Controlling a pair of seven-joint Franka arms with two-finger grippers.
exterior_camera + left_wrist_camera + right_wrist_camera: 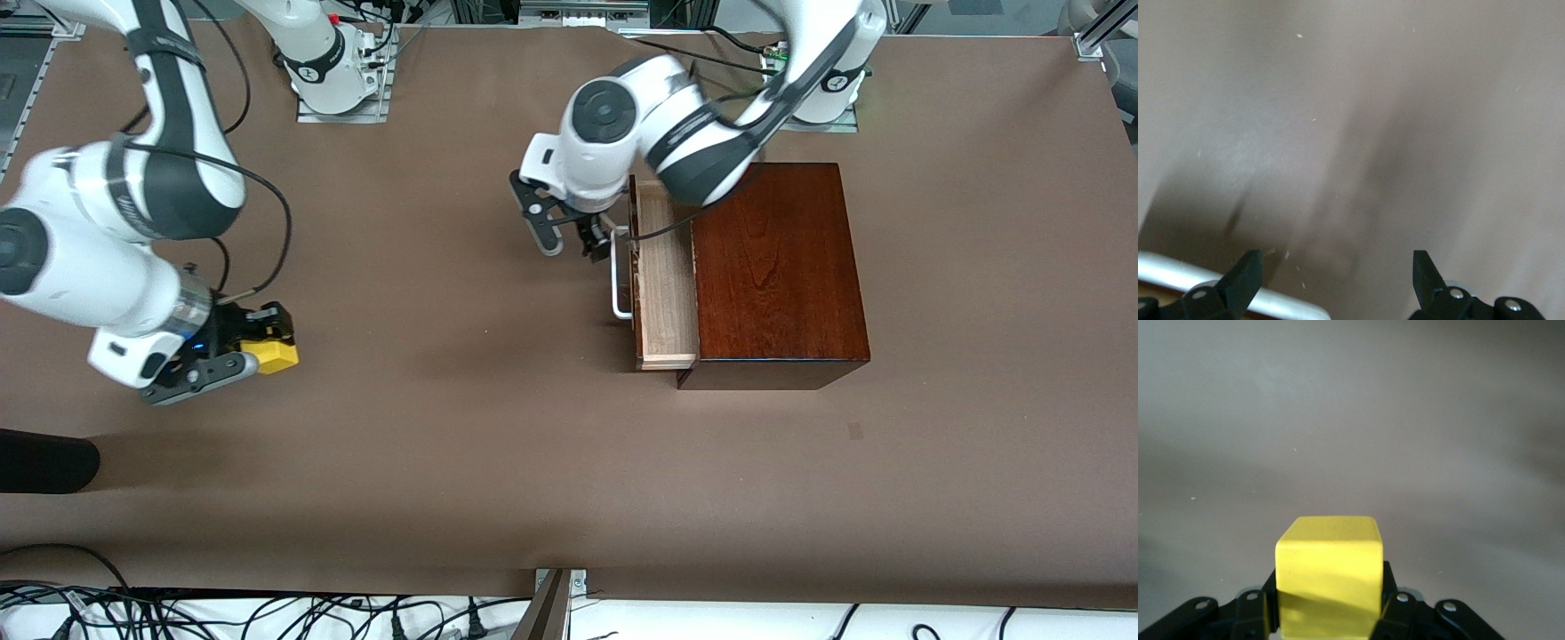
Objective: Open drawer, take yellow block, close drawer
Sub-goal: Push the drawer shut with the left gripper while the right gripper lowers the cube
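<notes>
- Two jobs are split: the yellow block [274, 356] is kept clamped in the right tool [253, 342], clear of the drawer [665, 280].
- Spread empty, the left tool [578, 238] is held just beside the handle [620, 283], apparently for pushing the drawer shut.

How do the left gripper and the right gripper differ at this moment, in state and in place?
The right gripper is shut on the yellow block; the left gripper is open and holds nothing. The right gripper is over bare table toward the right arm's end; the left gripper is by the white handle of the partly open drawer. Both have dark fingers.
</notes>
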